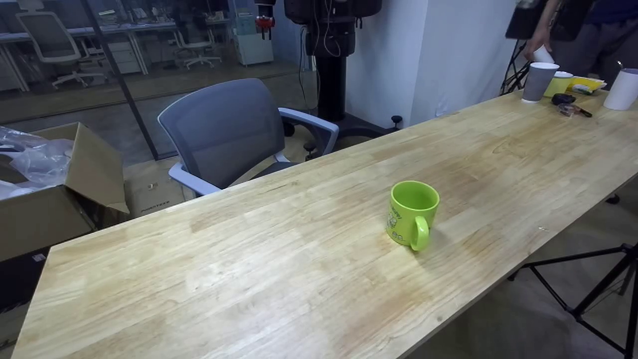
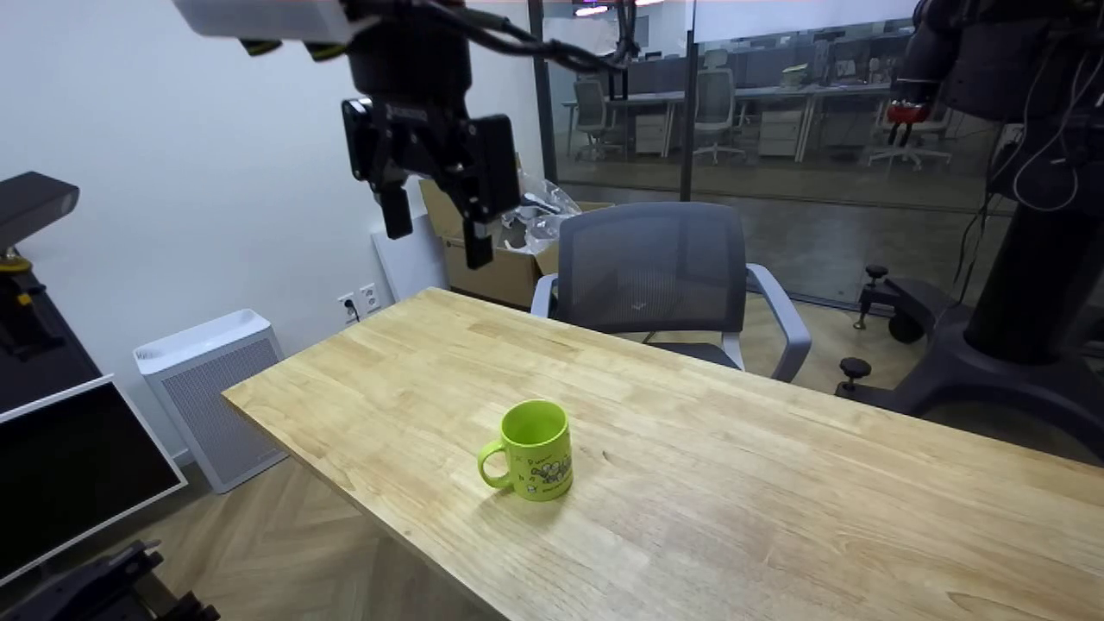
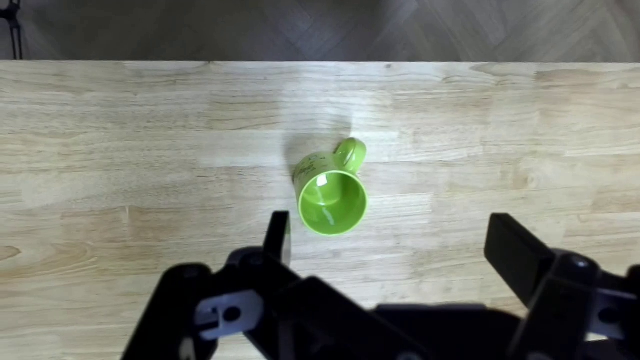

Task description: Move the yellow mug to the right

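Note:
The yellow mug is lime-green and glossy, with a printed design and one loop handle. It stands upright on the wooden table in both exterior views [image 1: 402, 219] [image 2: 542, 466], with the handle toward the table's long edge nearest it. In the wrist view the mug [image 3: 332, 205] lies near the centre, just ahead of the left finger, with its handle at the top. My gripper [image 2: 437, 229] is open and empty, high above the table and apart from the mug. In the wrist view its two fingers [image 3: 391, 237] are wide apart with bare table between them.
The wooden table [image 1: 239, 279] is long, with open edges. At its far end stand a grey cup [image 1: 539, 82], a lime cup [image 1: 558, 85], a yellow packet [image 1: 585, 85] and a white cup [image 1: 623, 89]. A mesh chair [image 2: 651, 267] stands against the table's side.

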